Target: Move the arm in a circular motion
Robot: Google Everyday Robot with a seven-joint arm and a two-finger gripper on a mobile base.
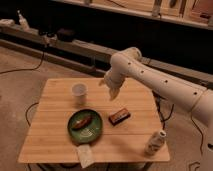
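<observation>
While the arm (165,82) bends over the surface's (55,135) far side, I see its pincer (113,91) pointing down, near the cup (79,93) w/o touching; how wide it gapes, can't tell.

My arm (160,82) wears a smooth white shell, plastic by its look, faintly glossy. My gripper (113,92), above the table's far side, is the same pale stuff. The table (55,140) is light wood in matt strips. The green plate (98,125) shines like glaze; the cup (79,93) looks matt white.
</observation>
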